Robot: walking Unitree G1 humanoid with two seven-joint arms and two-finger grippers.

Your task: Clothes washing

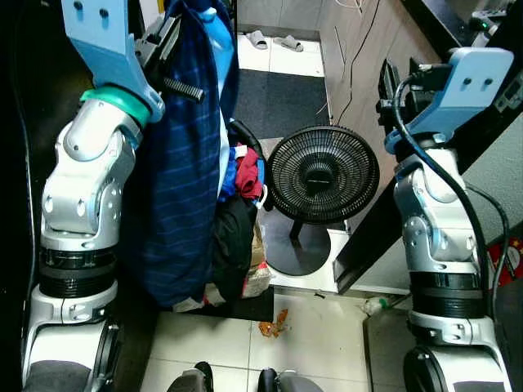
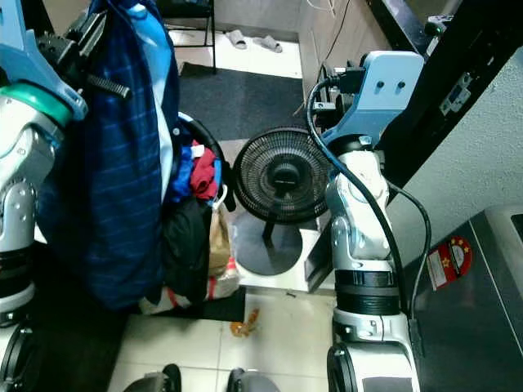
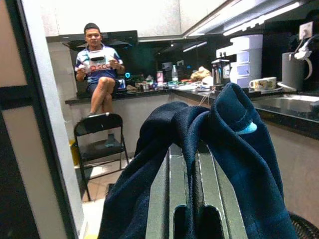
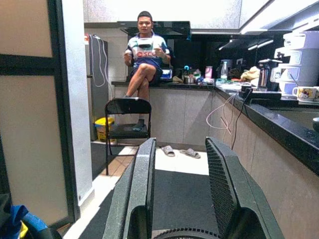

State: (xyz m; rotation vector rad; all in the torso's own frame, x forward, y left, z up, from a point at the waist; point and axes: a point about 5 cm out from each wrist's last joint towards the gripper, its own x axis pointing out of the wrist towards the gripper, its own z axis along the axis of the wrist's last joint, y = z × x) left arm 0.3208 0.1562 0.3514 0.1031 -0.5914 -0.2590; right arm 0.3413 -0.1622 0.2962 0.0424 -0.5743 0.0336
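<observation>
Clearly the carrying step is in hand: the left gripper (image 1: 176,45) is raised high with its two black fingers clamped on a dark blue checked garment (image 1: 184,180), which drapes over the fingers in the left wrist view and hangs straight down below them toward the floor. Just beside the hanging cloth, lower down and further toward the robot's right, a laundry basket (image 1: 248,137) holds more clothes, a red piece (image 1: 248,171) and a black one (image 1: 233,237) spilling over its side. Beyond that stands a black floor fan (image 1: 323,174) on a round base. The right gripper (image 4: 182,194) is held up over the fan, its fingers apart and holding nothing. Ahead of both grippers a person (image 4: 143,59) sits on the kitchen counter above a black folding chair (image 4: 123,130). Next, I judge, the garment must be carried to the washer, which I cannot make out for certain, with the grip kept firm so the long cloth does not snag on the basket or drag.
</observation>
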